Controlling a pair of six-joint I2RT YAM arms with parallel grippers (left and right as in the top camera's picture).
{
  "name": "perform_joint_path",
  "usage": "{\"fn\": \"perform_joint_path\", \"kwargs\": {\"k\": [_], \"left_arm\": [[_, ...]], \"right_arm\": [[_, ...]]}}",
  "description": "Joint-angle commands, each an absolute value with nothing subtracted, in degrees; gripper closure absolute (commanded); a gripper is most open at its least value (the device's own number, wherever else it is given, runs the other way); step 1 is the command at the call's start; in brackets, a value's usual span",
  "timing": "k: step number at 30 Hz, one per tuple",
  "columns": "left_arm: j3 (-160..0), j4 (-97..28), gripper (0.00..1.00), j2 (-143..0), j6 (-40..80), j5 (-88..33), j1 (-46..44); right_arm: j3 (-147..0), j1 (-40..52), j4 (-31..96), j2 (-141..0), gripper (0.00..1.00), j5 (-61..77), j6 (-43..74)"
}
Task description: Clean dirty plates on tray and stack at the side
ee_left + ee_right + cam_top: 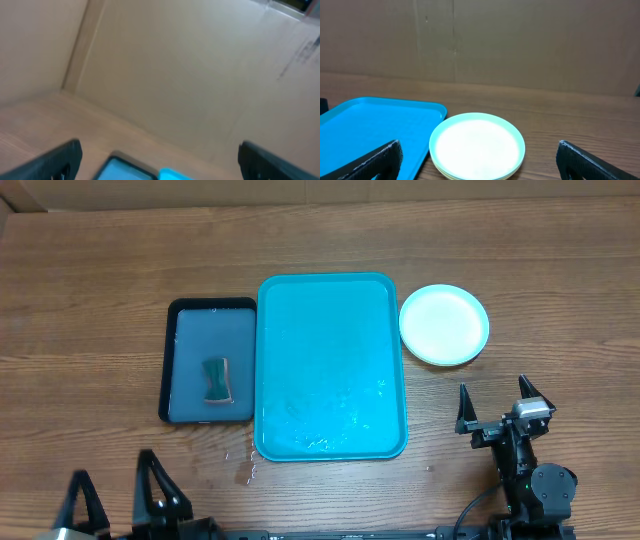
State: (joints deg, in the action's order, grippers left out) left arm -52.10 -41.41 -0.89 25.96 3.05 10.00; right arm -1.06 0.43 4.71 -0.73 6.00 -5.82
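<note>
The plates (444, 324) sit in one stack on the table just right of the turquoise tray (331, 366), a light cyan-blue one on top. The stack also shows in the right wrist view (477, 146), with pale yellow-green rims under the top plate. The tray holds no plates, only some wet sheen. My right gripper (494, 405) is open and empty, near the front edge below the stack. My left gripper (113, 488) is open and empty at the front left, apart from everything.
A smaller dark tray (209, 360) stands left of the turquoise tray, with a dark green sponge (216, 380) in it. A small wet patch (244, 472) lies on the table by the turquoise tray's front left corner. A cardboard wall stands behind the table.
</note>
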Motion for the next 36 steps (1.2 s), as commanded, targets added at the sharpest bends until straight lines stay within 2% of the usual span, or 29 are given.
{"fn": "perform_joint_path", "kwargs": {"k": [1,12,17,21,36], "left_arm": [[-47.0,-30.4,0.0,-0.2,27.5,2.7,9.2],[-26.3,17.9,0.0,-0.2,28.0,0.0,9.0],[-18.3,32.2,0.0,-0.2,27.9,0.0,9.0],[-13.5,36.6,0.0,-0.2,27.9,0.0,9.0],[-1.7,36.5,0.0,-0.2,27.9,0.2,9.0]], "right_arm": [[-0.4,0.6,4.4,-0.2,0.0,6.0,-5.8],[-0.4,0.6,4.4,-0.2,0.0,6.0,-5.8],[-0.4,0.6,4.4,-0.2,0.0,6.0,-5.8],[-0.4,0.6,4.4,-0.2,0.0,6.0,-5.8],[-0.4,0.6,4.4,-0.2,0.0,6.0,-5.8]]}}
